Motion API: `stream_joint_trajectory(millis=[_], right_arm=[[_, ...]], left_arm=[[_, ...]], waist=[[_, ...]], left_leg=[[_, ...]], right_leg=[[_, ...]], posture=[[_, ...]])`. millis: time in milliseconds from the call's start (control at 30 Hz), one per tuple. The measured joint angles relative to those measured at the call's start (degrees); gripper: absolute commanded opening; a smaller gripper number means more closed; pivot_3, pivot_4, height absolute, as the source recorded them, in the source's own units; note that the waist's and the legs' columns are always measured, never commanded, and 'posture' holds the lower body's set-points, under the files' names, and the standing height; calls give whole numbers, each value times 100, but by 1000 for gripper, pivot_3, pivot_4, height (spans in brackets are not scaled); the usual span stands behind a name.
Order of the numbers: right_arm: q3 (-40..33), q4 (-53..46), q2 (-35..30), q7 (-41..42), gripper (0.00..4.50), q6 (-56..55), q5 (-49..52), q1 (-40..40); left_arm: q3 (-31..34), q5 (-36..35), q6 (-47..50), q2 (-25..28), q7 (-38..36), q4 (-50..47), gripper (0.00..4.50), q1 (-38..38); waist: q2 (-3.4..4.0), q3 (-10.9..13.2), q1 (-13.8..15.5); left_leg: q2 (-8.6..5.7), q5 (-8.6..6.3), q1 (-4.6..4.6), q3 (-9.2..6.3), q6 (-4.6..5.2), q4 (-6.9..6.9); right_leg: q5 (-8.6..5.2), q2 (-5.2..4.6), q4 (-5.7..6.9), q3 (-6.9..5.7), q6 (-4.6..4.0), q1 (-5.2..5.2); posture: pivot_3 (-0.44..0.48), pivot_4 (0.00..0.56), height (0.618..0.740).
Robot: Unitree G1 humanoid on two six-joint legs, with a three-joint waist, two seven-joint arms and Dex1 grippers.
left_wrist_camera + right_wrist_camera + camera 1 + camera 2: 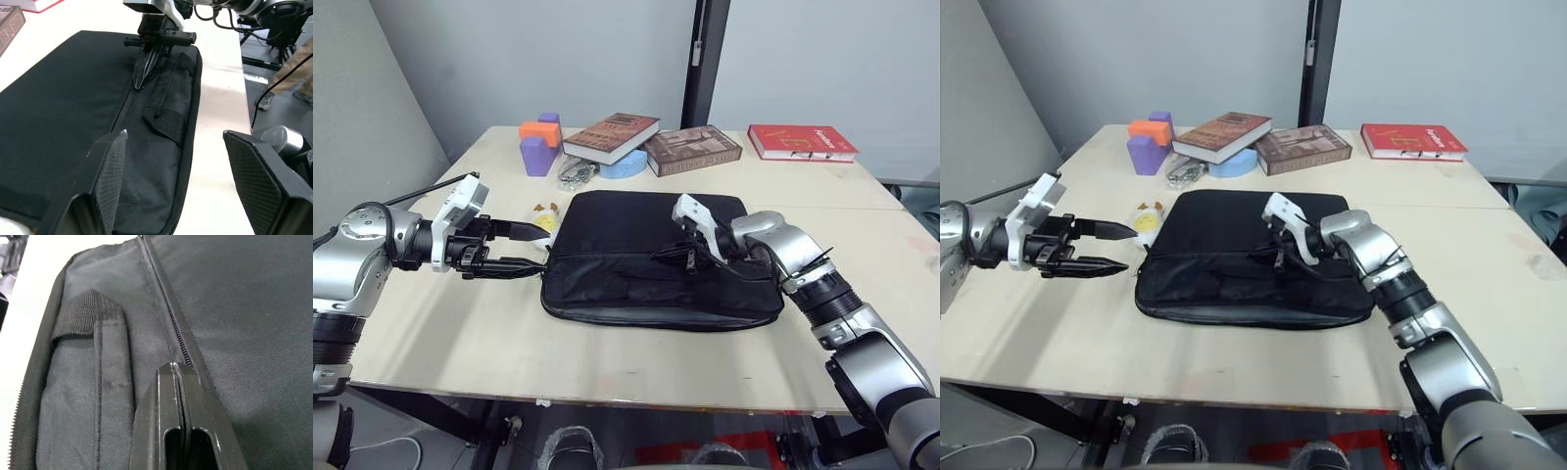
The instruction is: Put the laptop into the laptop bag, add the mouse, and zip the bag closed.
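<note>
Inspector: Your laptop bag [656, 259] lies flat mid-table, nearer the front edge. The right gripper [690, 258] is pressed closed on its zipper line [168, 313].

Operator: And the left?

Inspector: Your left gripper [524, 248] hangs partly open beside the bag's left end (holding nothing).

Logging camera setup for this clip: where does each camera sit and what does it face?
Left and right eye views: head, looking down over the table; both arms show.
Left wrist view: along the open left pincer across the laptop bag toward the right pincer.
Right wrist view: along the shut right pincer onto the bag's zipper.
All share the bag.
</note>
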Motion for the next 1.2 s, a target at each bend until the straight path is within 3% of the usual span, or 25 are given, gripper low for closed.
stream_joint_trajectory(millis=[233,433,733,933,1200], right_arm=[[12,62,60,2,37,-2,-106,-13],[16,135,138,49,37,-4,-169,-50],[9,181,154,114,37,-3,-194,-84],[-12,78,153,83,37,14,-195,-33],[-50,-436,89,-69,37,268,-196,147]], left_arm=[[-13,564,-83,-236,602,750,3287,-67],[272,763,614,-1121,2492,2540,3287,-1131],[660,918,1276,-1775,3985,4259,3287,-2072],[558,1417,943,-2059,4297,5261,3287,-2366],[511,1655,719,-2374,4183,5824,3287,-2674]], waist=[[5,-32,-6],[-12,-56,-18],[-14,-57,-9],[-15,-57,-3],[-17,-55,15]], left_leg=[[1,-2,23,-1,0,0],[0,-1,22,-2,-2,4],[0,1,20,-3,-7,-15],[-1,3,19,-3,-12,-30],[-2,15,19,-3,-35,-63]], right_leg=[[-1,0,2,1,1,22],[0,0,1,1,0,25],[-1,1,-16,-5,1,25],[0,1,-37,-9,2,28],[1,1,-77,-16,4,35]], posture=[[0,150,740],[0,150,740],[0,150,740],[0,150,740],[0,150,740]])
